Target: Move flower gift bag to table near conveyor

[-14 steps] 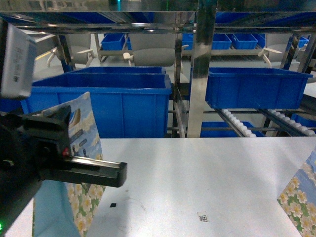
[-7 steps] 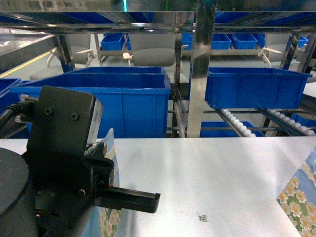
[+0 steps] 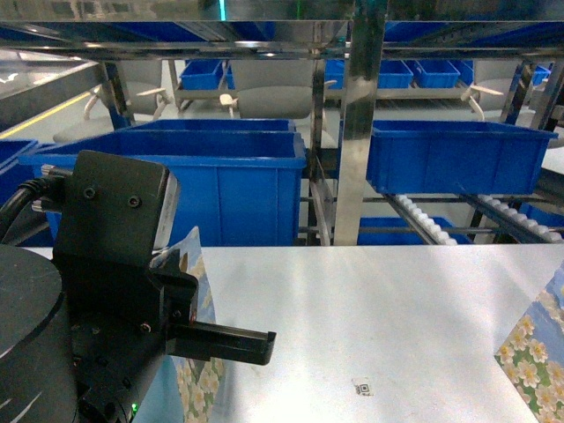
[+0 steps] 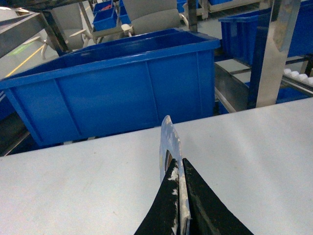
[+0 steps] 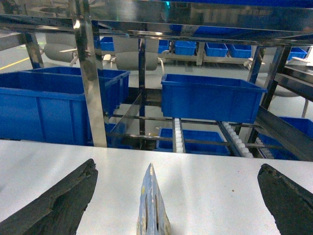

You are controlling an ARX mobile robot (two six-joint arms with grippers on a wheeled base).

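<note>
Pinching the top edge of a flower bag (image 4: 168, 142), the left gripper (image 4: 180, 169) is holding it upright over the counter (image 3: 379, 308), its two dark fingers (image 4: 168, 196) closed tight on the thin rim. In the head view that bag is showing only as a floral strip (image 3: 198, 273) behind the bulky left arm, at the counter's left side. Whether its base is touching the surface or hanging just above it cannot be told, since the arm is hiding it.

The right gripper (image 5: 177, 196) is standing wide open, with a second bag (image 5: 152, 205) between its spread fingers and neither finger touching it; the same bag is peeking in at the head view's right edge (image 3: 533, 352).

Judging by this, the carry looks nearly done: the bag is already over the counter, in front of a large blue bin, and what seems left is setting it down and letting go.

Counting: two bags, two grippers, one counter. Two large blue bins (image 3: 211, 181) are sitting nearest in the rack, with several smaller ones behind.
</note>
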